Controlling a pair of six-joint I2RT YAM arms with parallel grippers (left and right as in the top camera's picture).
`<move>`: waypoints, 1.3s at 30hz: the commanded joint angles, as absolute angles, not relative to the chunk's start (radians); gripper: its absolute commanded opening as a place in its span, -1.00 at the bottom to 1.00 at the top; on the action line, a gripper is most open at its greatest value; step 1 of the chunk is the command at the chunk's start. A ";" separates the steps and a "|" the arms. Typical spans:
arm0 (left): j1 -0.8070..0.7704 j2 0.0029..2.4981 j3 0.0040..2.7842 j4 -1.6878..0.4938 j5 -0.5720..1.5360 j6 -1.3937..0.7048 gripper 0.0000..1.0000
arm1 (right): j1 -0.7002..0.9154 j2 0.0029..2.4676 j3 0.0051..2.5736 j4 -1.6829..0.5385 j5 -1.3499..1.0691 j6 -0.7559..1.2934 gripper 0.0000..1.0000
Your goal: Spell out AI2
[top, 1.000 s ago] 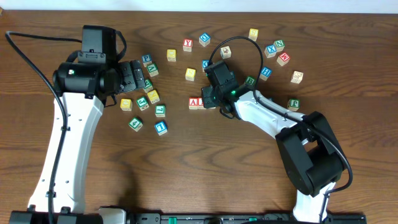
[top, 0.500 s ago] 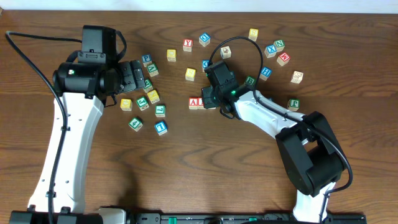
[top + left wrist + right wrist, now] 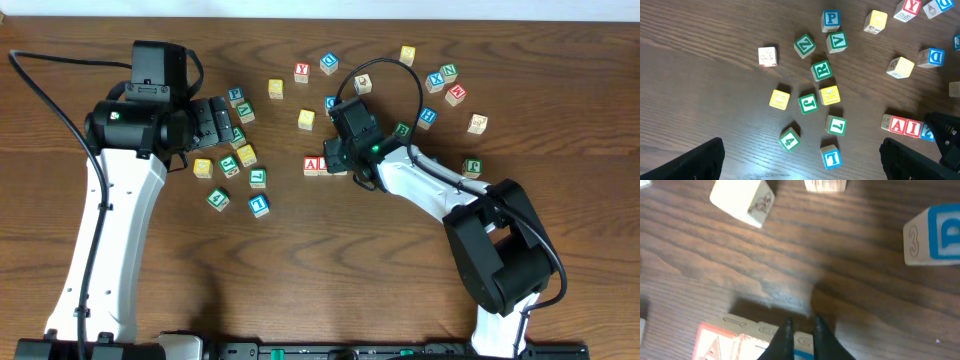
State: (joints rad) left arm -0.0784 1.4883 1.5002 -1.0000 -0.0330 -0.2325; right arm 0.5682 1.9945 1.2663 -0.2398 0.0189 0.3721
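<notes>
A (image 3: 898,125) and I (image 3: 913,128) are sitting joined on the bench (image 3: 300,280), and a blue block (image 3: 927,132) is touching I. Its face is hidden, so the 2 is remaining unconfirmed. The right gripper (image 3: 802,320) is hovering narrow over it, and the left gripper (image 3: 215,122) is hanging wide, empty.

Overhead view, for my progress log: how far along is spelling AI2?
Done: red A and I sit side by side. In hand: the shut right hand is at a blue block beside the I; its face is hidden, so a 2 is unconfirmed. Left: confirm it and withdraw.
</notes>
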 commanded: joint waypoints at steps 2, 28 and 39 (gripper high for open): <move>-0.074 1.483 1.522 -1.006 -0.046 -0.237 0.96 | 0.539 1.982 1.262 -0.221 0.023 0.383 -0.70; -0.074 1.483 1.522 -1.006 -0.046 -0.237 0.96 | 0.413 1.874 1.262 -0.403 -0.063 0.451 -0.82; -0.074 1.483 1.522 -1.006 -0.046 -0.237 0.96 | 0.406 1.597 1.262 -0.534 -0.085 0.368 -0.48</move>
